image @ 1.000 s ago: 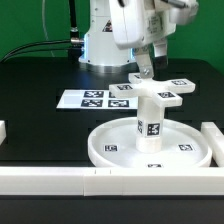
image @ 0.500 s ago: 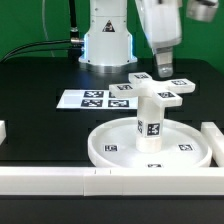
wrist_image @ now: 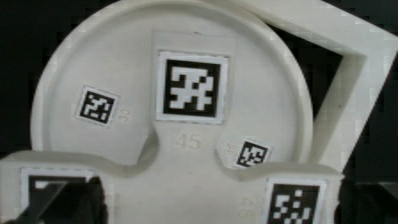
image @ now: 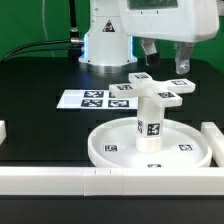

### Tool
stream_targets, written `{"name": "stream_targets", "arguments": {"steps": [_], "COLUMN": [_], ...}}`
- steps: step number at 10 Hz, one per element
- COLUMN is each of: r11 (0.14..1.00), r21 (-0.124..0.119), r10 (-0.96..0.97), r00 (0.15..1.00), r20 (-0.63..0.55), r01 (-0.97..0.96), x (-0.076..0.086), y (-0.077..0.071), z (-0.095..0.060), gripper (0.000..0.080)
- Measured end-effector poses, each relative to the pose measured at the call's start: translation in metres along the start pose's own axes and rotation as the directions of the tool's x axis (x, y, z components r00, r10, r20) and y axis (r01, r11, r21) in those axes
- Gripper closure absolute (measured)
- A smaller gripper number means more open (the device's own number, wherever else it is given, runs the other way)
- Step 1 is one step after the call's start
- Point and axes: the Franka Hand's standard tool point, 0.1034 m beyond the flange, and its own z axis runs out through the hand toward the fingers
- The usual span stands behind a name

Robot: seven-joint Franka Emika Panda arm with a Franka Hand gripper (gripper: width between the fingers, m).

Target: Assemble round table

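Hanging high in the upper right of the exterior view, the gripper had its two fingers spread wide and held nothing. It sat above the cross foot, not touching it. My guess was that it hung there so it could come down on the foot to grab it.

The round disc lay flat in the lower middle of that view, rim up like a plate. The short post stood straight up in the middle of the disc, so I think that joint was made. The cross foot sat on top of the post. White border bars ran along the bottom of the frame and up the right side, close to the disc. I think they kept the disc from sliding.

A flat marker board lay in the middle left with its square tags.

No words or brand names could be read anywhere. Black and white square tags sat on the post, the disc, the foot and the board. In the wrist view, a white part filled the frame with a big tag in the middle. Faint raised marks showed just under that tag, and they looked like the number 45.
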Motion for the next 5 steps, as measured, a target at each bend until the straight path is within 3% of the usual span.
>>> {"name": "stream_targets", "arguments": {"steps": [1,2,3,5], "r11": [0.996,0.954,0.898,0.77], "r21": [-0.008,-0.049,-0.07,-0.089], "r10": [-0.092,-0.296,-0.436,-0.633], "r00": [0.996,0.955,0.9,0.774], "r20": [-0.004,-0.022,-0.017,0.019], "r01": [0.092,0.294,0.434,0.632], "x": [0.0004,0.0023,0.0023,0.0008], "y": [0.0006,0.0013,-0.0003,-0.0048], "z": [0.0005,0.0008,-0.0003,-0.0028], "gripper": [0.015,0.015,0.015,0.015]}}
